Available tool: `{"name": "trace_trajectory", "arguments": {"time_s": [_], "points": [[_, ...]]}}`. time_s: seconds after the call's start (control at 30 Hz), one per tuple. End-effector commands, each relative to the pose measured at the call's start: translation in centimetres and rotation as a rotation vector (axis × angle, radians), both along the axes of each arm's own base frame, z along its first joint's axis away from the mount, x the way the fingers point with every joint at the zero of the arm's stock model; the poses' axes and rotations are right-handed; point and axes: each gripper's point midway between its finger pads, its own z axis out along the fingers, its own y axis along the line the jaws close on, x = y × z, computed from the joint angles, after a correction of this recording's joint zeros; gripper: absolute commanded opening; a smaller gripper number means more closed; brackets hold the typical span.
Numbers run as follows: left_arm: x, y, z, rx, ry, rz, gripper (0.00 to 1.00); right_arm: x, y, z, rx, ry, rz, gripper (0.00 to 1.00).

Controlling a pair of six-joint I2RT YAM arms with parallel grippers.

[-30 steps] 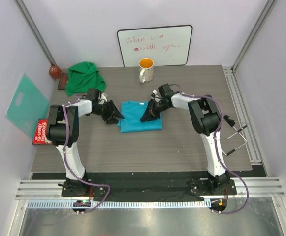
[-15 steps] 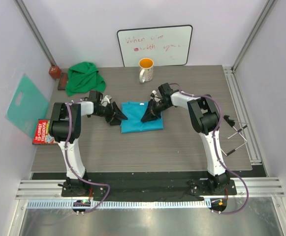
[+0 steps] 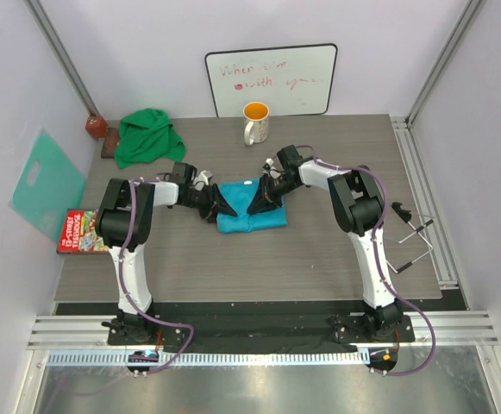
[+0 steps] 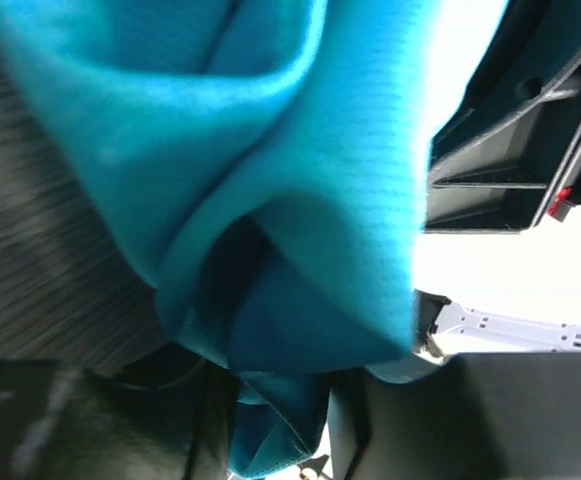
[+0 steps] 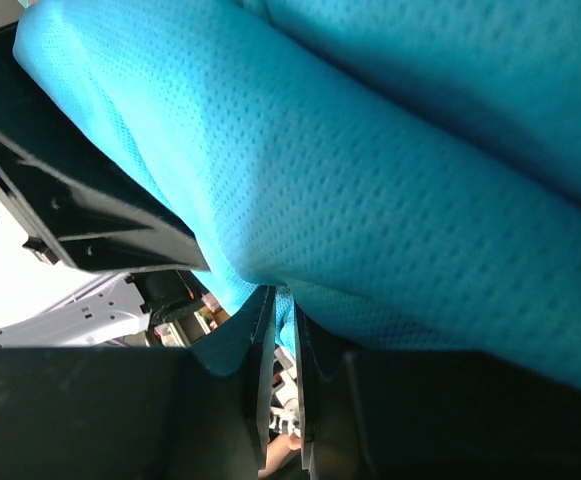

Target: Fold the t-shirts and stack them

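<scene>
Bunching at the centre of the worktop point(image 3: 319, 259), the turquoise t-shirt point(image 3: 254, 217) has narrowed within the last second. The left end effector point(image 3: 222, 205), closing on its nine-o'clock edge, carried that edge inward, while the right end effector point(image 3: 258, 203) pinches the middle. A fold looks under way. The green t-shirt point(image 3: 148, 136) lies heaped at ten o'clock and the mug point(image 3: 255, 123) stands at twelve. Open room lies toward six.

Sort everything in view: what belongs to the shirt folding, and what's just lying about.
Job in hand:
turquoise t-shirt
green t-shirt

Lying about:
mug
whiteboard
mint plastic sheet
red book
</scene>
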Motion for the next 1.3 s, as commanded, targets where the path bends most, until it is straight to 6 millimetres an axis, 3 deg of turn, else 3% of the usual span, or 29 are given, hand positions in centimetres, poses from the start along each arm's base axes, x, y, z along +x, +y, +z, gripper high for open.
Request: {"name": "trace_trajectory", "arguments": {"time_s": [0.0, 0.1, 0.3, 0.43, 0.5, 0.77, 0.97, 1.27], "points": [[-1.1, 2.2, -4.9, 0.219, 0.015, 0.047, 0.3, -0.7, -1.3, -3.2, -0.11, 0.024, -0.01, 0.19], [-1.0, 2.5, -4.3, 0.234, -0.005, 0.052, 0.21, -0.7, -1.3, -1.8, -0.097, 0.003, -0.013, 0.19], [-1.9, 3.0, -3.0, 0.256, -0.025, 0.029, 0.14, 0.0, -1.6, 2.0, -0.068, -0.059, -0.032, 0.2], [-2.9, 4.3, -2.6, 0.334, -0.028, 0.025, 0.09, 0.6, -2.3, 5.4, -0.043, -0.114, -0.056, 0.2], [-3.0, 5.2, -2.3, 0.379, -0.036, 0.045, 0.0, 1.2, -3.1, 6.3, -0.048, -0.131, -0.085, 0.2], [-3.5, 6.8, -1.8, 0.42, -0.023, 0.082, 0.0, 2.9, -4.7, 10.4, -0.026, -0.218, -0.149, 0.2], [-3.6, 8.1, -0.3, 0.463, -0.046, 0.135, 0.0, 2.9, -5.3, 11.2, -0.028, -0.228, -0.166, 0.2], [-3.3, 12.0, 2.3, 0.54, -0.094, 0.271, 0.0, 3.0, -6.6, 11.0, -0.083, -0.26, -0.216, 0.2]]}}
